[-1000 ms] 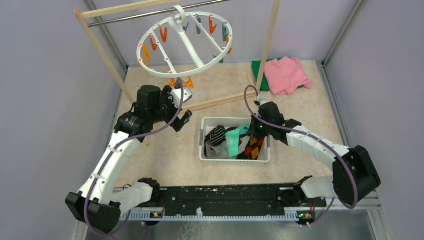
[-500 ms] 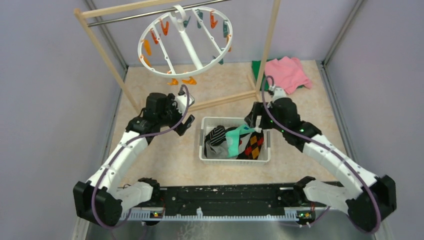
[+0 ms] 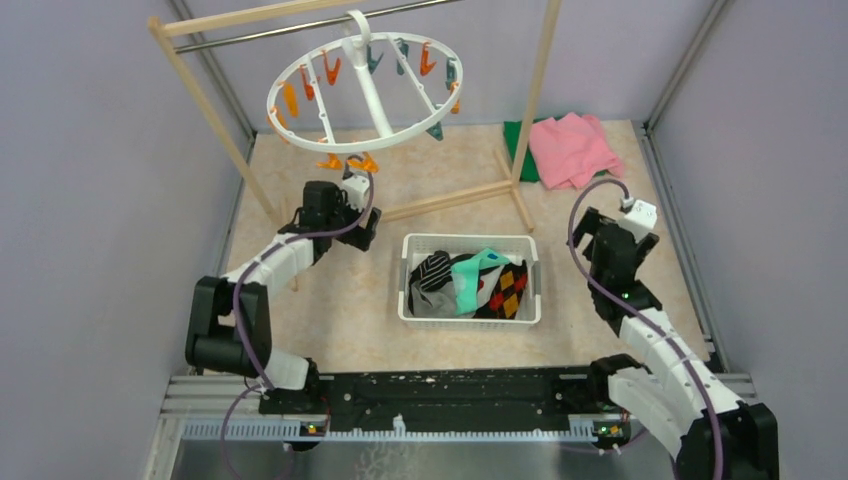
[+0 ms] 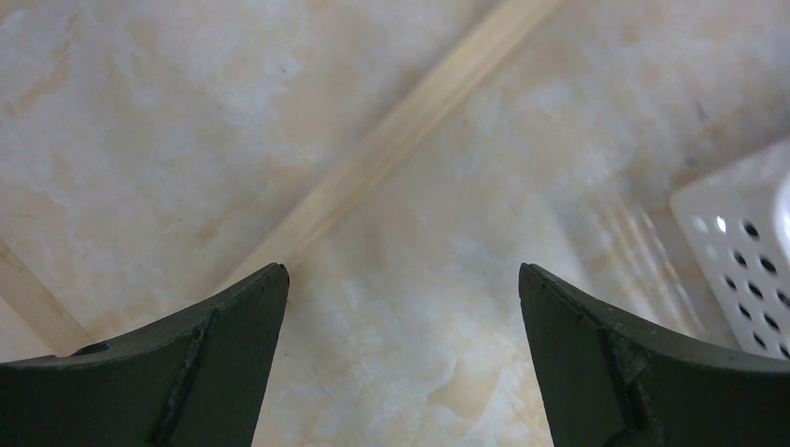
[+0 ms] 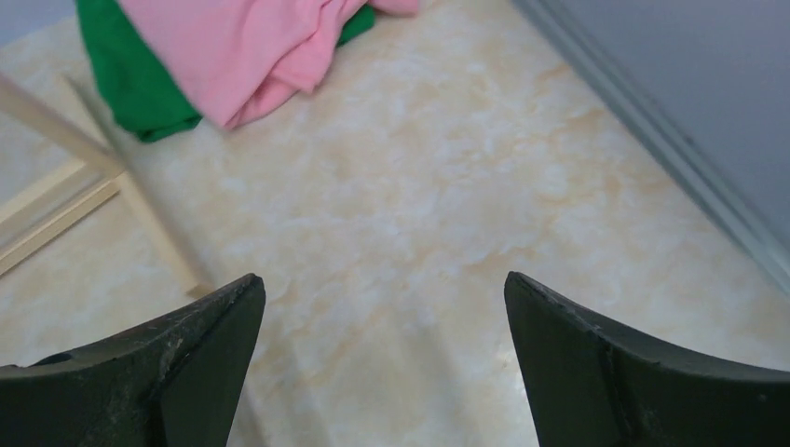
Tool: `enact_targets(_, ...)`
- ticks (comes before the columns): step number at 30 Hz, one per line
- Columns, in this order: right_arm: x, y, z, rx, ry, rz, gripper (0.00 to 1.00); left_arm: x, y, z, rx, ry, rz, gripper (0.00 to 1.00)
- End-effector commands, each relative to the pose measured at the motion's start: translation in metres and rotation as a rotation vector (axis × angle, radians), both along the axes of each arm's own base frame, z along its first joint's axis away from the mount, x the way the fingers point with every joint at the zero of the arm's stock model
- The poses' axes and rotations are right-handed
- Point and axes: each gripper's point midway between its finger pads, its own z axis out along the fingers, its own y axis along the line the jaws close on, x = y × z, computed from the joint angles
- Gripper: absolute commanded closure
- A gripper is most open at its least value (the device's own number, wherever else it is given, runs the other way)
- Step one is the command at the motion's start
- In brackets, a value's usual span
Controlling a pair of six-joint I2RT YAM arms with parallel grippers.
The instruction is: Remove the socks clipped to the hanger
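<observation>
Arms retreat — hanger (image 3: 365, 95) bare.
Top view: socks (image 3: 470, 283) lie in the basket (image 3: 470, 320) mid-worktop, right gripper (image 3: 592, 226) now by the right edge. Wrist views: it and the left gripper (image 4: 401, 270) both gape, empty — job looks finished.

A: Top view is bright and even. Light is diffuse, probably from overhead. Only a faint soft shadow along the near wall of the basket (image 3: 470, 318).
B: Agreed. Far rack pole (image 3: 535, 90) stays straight, little edge distortion.
A: Left wrist view: table (image 4: 447, 307) slightly soft, pale streaked glare left of the basket corner, which is nearly blown white.
B: Right wrist view is softer, but the pink cloth (image 5: 251, 47) keeps its folds. Left gripper (image 4: 401, 270) and right gripper (image 5: 383, 277) read near-black with little detail.
</observation>
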Motion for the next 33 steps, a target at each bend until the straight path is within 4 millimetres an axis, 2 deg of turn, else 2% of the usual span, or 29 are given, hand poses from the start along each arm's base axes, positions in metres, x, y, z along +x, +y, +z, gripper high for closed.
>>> enact_targets(1, -0.002, -0.041, 0.029, -0.111, -0.273, -0.171, 0.01, 0.049, 0.005, 0.031, -0.104, -0.023, 0.124, 0.01)
enact_targets(2, -0.006, -0.048, 0.019, -0.142, -0.271, -0.198, 0.01, 0.052, 0.008, 0.027, -0.107, -0.023, 0.143, 0.01)
enact_targets(4, -0.008, -0.056, 0.011, -0.185, -0.250, -0.221, 0.01, 0.054, 0.012, 0.020, -0.115, -0.061, 0.152, 0.01)
enact_targets(7, -0.004, -0.062, -0.003, -0.204, -0.205, -0.224, 0.01, 0.053, 0.021, 0.011, -0.133, -0.133, 0.165, 0.01)
enact_targets(12, 0.012, -0.057, -0.012, -0.188, -0.231, -0.180, 0.01, 0.055, 0.036, -0.002, -0.175, -0.200, 0.223, 0.01)
enact_targets(16, 0.024, -0.048, -0.022, -0.184, -0.234, -0.127, 0.01, 0.046, 0.042, -0.012, -0.171, -0.270, 0.225, 0.01)
enact_targets(21, 0.035, -0.046, -0.031, -0.203, -0.256, -0.110, 0.01, 0.033, 0.054, -0.004, -0.190, -0.399, 0.263, 0.01)
enact_targets(24, 0.034, -0.046, -0.041, -0.201, -0.260, -0.110, 0.01, 0.016, 0.061, -0.004, -0.222, -0.486, 0.280, 0.01)
enact_targets(27, 0.036, -0.041, -0.046, -0.213, -0.256, -0.071, 0.01, 0.000, 0.063, 0.009, -0.244, -0.614, 0.270, 0.01)
enact_targets(31, 0.035, -0.021, -0.050, -0.240, -0.296, 0.071, 0.01, -0.003, 0.069, 0.007, -0.240, -0.593, 0.317, 0.01)
enact_targets(33, 0.032, -0.020, -0.044, -0.285, -0.333, 0.065, 0.01, -0.002, 0.070, 0.003, -0.242, -0.566, 0.326, 0.01)
